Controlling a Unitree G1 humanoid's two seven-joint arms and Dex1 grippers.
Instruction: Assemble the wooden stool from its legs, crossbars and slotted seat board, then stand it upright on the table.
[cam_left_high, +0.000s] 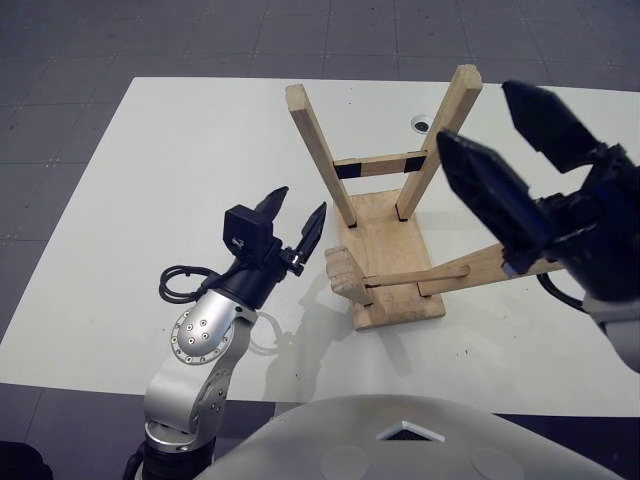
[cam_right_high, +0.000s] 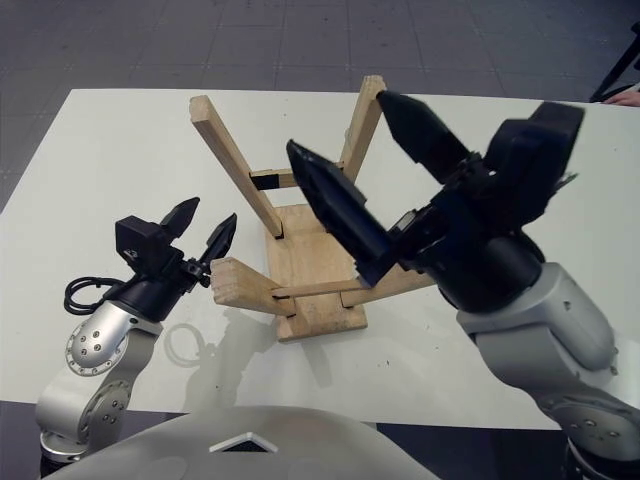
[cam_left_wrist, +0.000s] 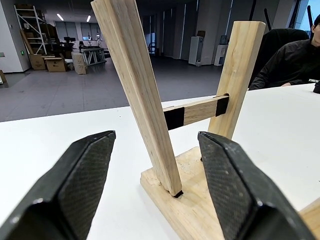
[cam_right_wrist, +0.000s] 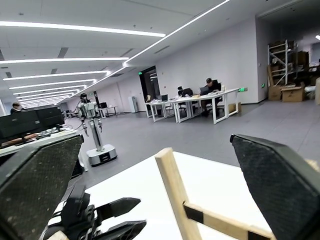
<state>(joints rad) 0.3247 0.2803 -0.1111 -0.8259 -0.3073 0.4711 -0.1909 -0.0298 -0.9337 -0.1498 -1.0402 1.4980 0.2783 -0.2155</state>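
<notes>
Stool (cam_left_high: 385, 245) was upside down at centre frame, seat board (cam_left_high: 400, 300) flat on the white worktop (cam_left_high: 150, 170). Two far legs (cam_left_high: 318, 150) stood up from it, tied by a crossbar (cam_left_high: 380, 165) with black ends. The near legs (cam_left_high: 462, 271) leaned low: one stub end pointed left, the other ran right, passing behind the right end effector (cam_left_high: 478, 114). That one hung at the right of the frame over the stool's right side, fingers spread wide, empty. The left end effector (cam_left_high: 296, 222) sat just left of the seat board, fingers apart, touching nothing.
</notes>
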